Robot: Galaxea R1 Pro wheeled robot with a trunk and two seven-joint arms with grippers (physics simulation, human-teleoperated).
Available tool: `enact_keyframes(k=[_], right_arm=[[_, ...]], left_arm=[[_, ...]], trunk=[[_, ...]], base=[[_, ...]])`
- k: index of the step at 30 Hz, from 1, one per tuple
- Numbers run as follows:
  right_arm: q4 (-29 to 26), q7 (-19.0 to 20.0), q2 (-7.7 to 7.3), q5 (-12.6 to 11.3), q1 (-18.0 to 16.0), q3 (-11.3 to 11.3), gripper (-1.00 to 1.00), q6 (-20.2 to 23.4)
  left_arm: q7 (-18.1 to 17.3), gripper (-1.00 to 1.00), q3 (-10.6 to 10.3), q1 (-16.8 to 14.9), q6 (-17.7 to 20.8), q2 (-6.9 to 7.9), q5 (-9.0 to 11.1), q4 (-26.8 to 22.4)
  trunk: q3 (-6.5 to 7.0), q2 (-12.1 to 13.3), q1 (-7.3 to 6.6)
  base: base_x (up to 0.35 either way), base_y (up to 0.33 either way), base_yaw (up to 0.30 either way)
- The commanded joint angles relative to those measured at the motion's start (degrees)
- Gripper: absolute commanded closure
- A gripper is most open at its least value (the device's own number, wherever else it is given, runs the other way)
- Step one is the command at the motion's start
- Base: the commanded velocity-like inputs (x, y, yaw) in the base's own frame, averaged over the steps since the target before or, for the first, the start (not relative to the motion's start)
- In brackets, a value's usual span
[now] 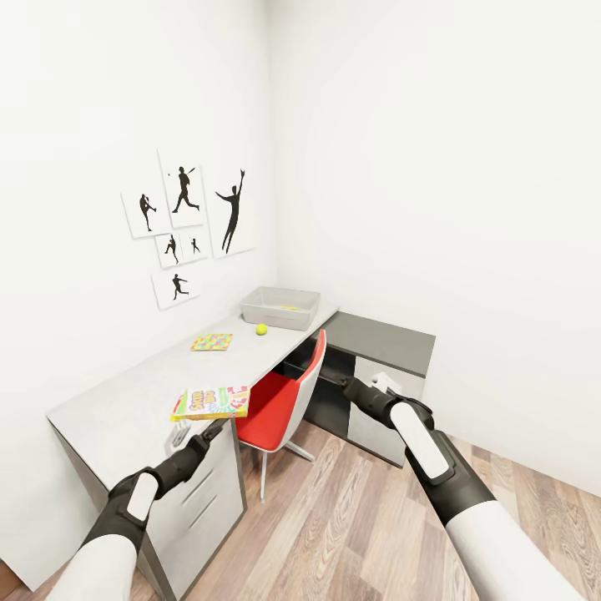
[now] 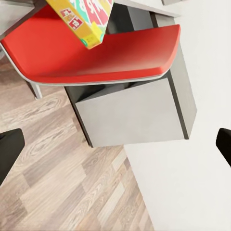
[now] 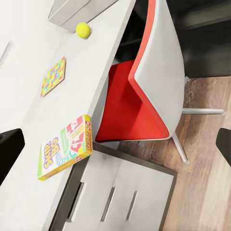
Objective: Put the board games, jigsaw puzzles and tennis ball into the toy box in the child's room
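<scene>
On the long pale table (image 1: 125,399) the light grey toy box (image 1: 280,306) stands at the far end, with something yellowish inside it. The tennis ball (image 1: 261,329) lies just in front of it, and one jigsaw puzzle (image 1: 212,341) lies nearer. The Skip-Bo board game (image 1: 211,402) sits at the table's front edge, slightly overhanging. My left gripper (image 1: 215,429) hangs open just below and in front of that box (image 2: 82,19). My right gripper (image 1: 349,385) is open in the air beside the chair. Its wrist view looks down on the ball (image 3: 83,30), puzzle (image 3: 53,77) and game box (image 3: 65,147).
A red-and-white swivel chair (image 1: 284,399) is tucked at the table between my arms. Grey drawers (image 1: 204,492) sit under the near end. A lower dark grey unit (image 1: 380,367) fills the corner on the right. Wood-plank floor (image 1: 351,534) lies below.
</scene>
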Motion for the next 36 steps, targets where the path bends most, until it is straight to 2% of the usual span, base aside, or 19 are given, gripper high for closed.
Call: enact_keyframes(k=[1, 11, 15, 17, 18, 20, 29, 36], right_arm=[[-0.1, -0.6, -0.07, -0.6, -0.1, 0.2, -1.0, 0.0], [-0.1, -0.6, 0.24, -0.3, -0.1, 0.2, -1.0, -0.1], [-0.1, -0.6, 0.92, -0.1, -0.1, 0.2, -1.0, -0.1], [0.0, -0.6, 1.53, 0.0, -0.1, 0.3, -1.0, -0.1], [0.0, -0.6, 2.21, 0.1, -0.1, 0.3, -1.0, -0.2], [0.0, -0.6, 2.47, 0.2, -0.1, 0.3, -1.0, -0.4], [0.0, -0.6, 2.73, 0.2, -0.1, 0.3, -1.0, -0.5], [0.0, -0.5, 2.74, 0.2, -0.1, 0.3, -1.0, -0.5]], left_arm=[[-0.2, -1.0, 0.4, -0.1, 0.5, -0.08, 0.2, 0.0], [-0.1, -1.0, 0.1, 0.0, 0.5, -0.11, 0.0, 0.0], [0.5, -1.0, 0.1, -0.1, 0.5, 0.01, 0.0, 0.0], [1.5, -1.0, 0.1, -0.1, 0.5, 0.13, 0.1, 0.0], [3.3, -1.0, 0.2, 0.0, 0.5, 0.22, 0.1, 0.0], [4.7, -1.0, 0.3, 0.0, 0.6, 0.22, 0.2, 0.0], [9.6, -1.0, 0.2, 0.0, 0.8, -0.1, 0.1, 0.5], [11.5, -1.0, 0.1, -0.1, 1.2, -0.27, -0.1, 2.7]], trunk=[[-0.1, -0.1, 0.04], [-0.1, -0.1, 0.04], [-0.1, -0.1, 0.04], [-0.1, -0.1, 0.04], [-0.1, -0.1, 0.04], [-0.1, -0.1, 0.04], [-0.1, -0.1, 0.04], [-0.1, -0.1, 0.04]], base=[[0.0, 0.0, 0.0], [0.0, 0.0, 0.0], [0.0, 0.0, 0.0], [0.0, 0.0, 0.0], [0.0, 0.0, 0.0], [0.0, 0.0, 0.0], [0.0, 0.0, 0.0], [0.0, 0.0, 0.0]])
